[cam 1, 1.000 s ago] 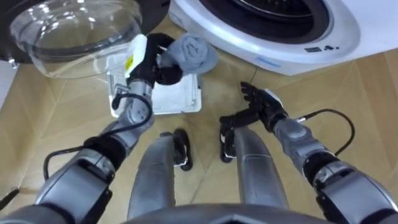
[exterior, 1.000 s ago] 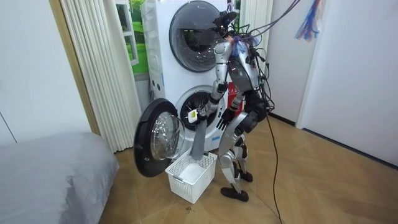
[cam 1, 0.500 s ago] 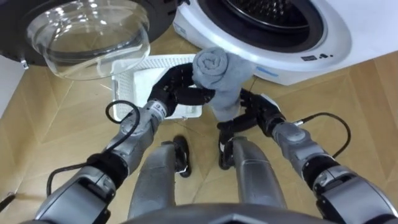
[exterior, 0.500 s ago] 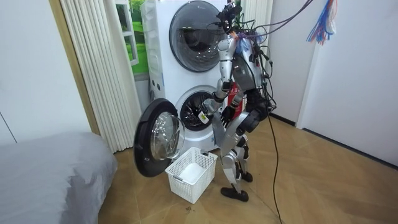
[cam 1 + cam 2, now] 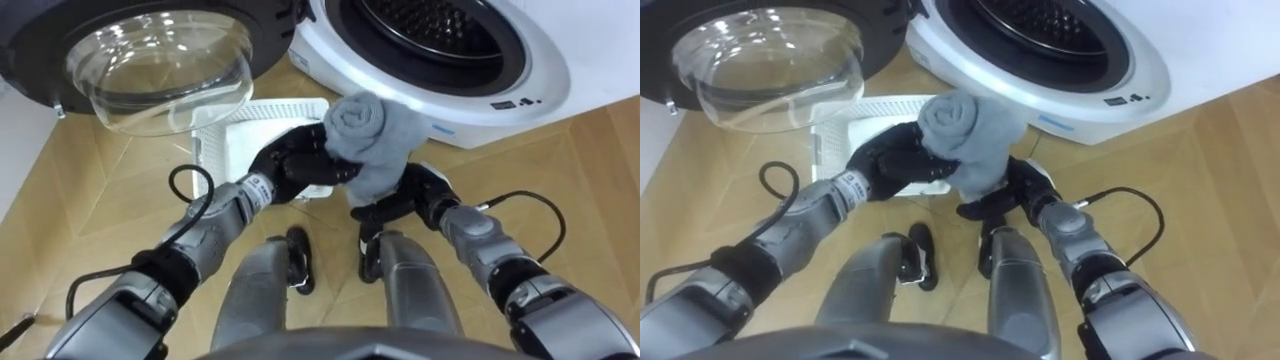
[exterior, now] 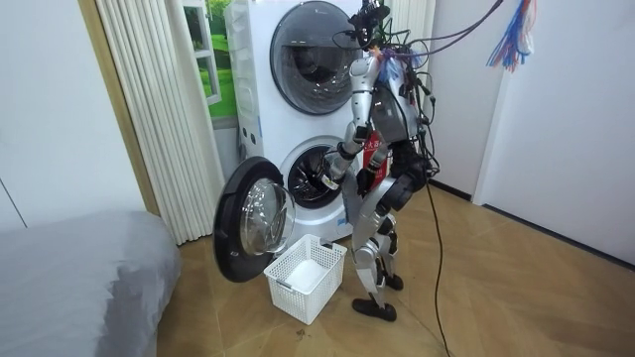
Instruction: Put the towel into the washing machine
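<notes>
The round glass door (image 5: 160,60) of a front-loading washing machine hangs wide open at the left, above a wooden floor (image 5: 590,160) where a white plastic basket (image 5: 235,125) sits just below it. The robot's left hand (image 5: 300,170) reaches in over the basket, its dark fingers curled against the left side of a rolled grey towel (image 5: 375,140). The towel is held up in the air between the two hands, in front of the machine and outside it. Its rolled end points up and its loose end drapes down. The right hand (image 5: 415,195) sits under that hanging end, touching the cloth, which covers enough of it that its grip cannot be told. Beyond the towel, to the right, the white washing machine (image 5: 540,70) shows its open dark drum (image 5: 430,20). In the room view the robot stands upright facing the lower of two stacked machines, basket at its feet, and the towel appears about level with the lower opening.
</notes>
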